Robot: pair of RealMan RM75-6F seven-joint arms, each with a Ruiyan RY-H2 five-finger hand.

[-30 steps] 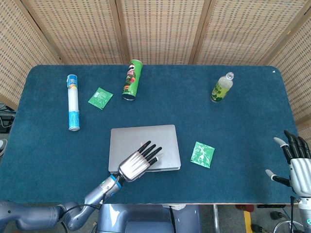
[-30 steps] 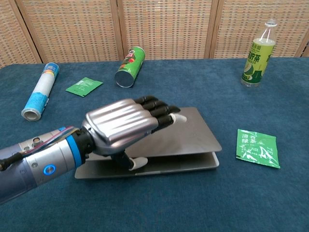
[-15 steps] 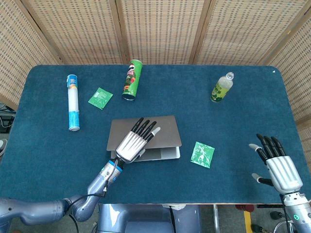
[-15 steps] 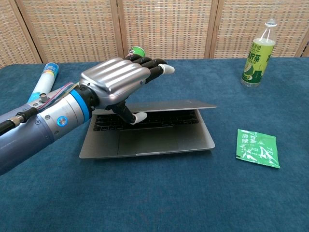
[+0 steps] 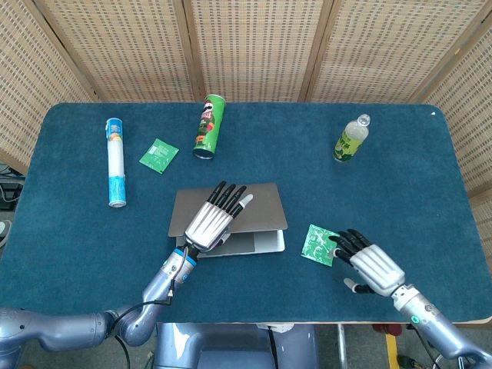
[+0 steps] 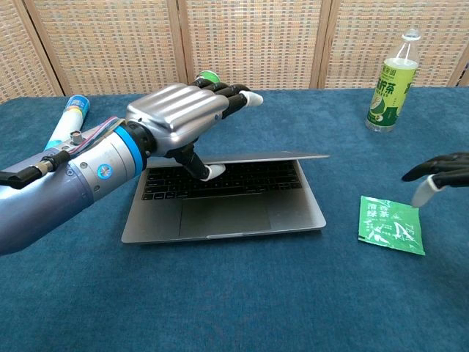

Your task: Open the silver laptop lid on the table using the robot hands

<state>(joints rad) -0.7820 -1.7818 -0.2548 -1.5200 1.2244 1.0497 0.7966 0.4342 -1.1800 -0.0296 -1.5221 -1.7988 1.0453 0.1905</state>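
The silver laptop (image 5: 261,206) lies mid-table with its lid (image 6: 293,156) raised part way, tilted up at the front, so the keyboard (image 6: 242,180) shows beneath it. My left hand (image 5: 209,223) holds the lid near its front left edge: the fingers (image 6: 231,94) reach over the top and the thumb (image 6: 212,172) sits underneath. My right hand (image 5: 373,265) hovers low at the front right with fingers spread and nothing in it, just right of a green packet (image 5: 317,244). In the chest view only its dark fingertips (image 6: 440,170) show at the right edge.
A green chip can (image 5: 207,127) lies behind the laptop. A blue-white tube (image 5: 115,161) and a second green packet (image 5: 158,155) are at the back left. A green-label bottle (image 5: 350,140) stands at the back right. Wicker screens close off the back.
The lid went from nearly shut to part-way open under my left hand, which rose with it. My right hand came in from the right edge to beside the green packet.
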